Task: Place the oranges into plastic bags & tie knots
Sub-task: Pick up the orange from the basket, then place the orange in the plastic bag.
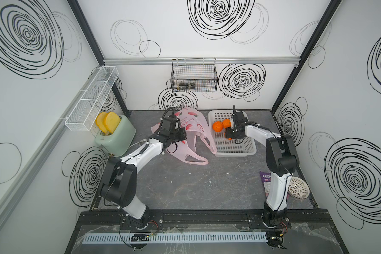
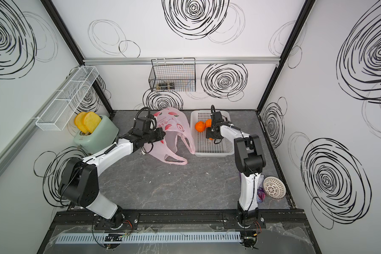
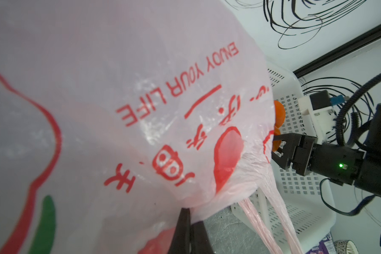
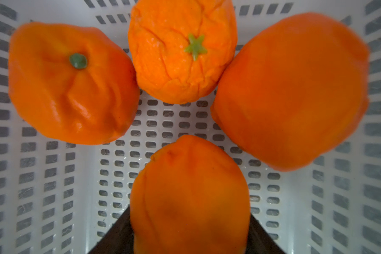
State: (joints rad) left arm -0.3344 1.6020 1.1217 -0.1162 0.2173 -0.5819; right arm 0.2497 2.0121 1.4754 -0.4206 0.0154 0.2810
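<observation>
The pink plastic bag (image 1: 191, 123) (image 2: 174, 125) lies crumpled at the back of the table, its two loop handles untied. My left gripper (image 3: 190, 216) is shut on a fold of the bag's (image 3: 119, 88) rim and holds it up. My right gripper (image 4: 189, 215) (image 1: 229, 137) reaches down into the white perforated basket (image 1: 235, 154) (image 4: 53, 187). Its dark fingers press both sides of one orange (image 4: 189, 187). Three other oranges (image 4: 73, 83) (image 4: 183, 50) (image 4: 290, 92) lie just beyond it on the basket floor. No knots show.
A green toaster (image 1: 114, 136) with toast stands at the back left. A white mesh shelf (image 1: 90, 99) and a black wire basket (image 1: 194, 77) hang on the walls. A purple packet (image 1: 264, 182) and a small white bowl (image 1: 298, 188) lie by the right arm's base.
</observation>
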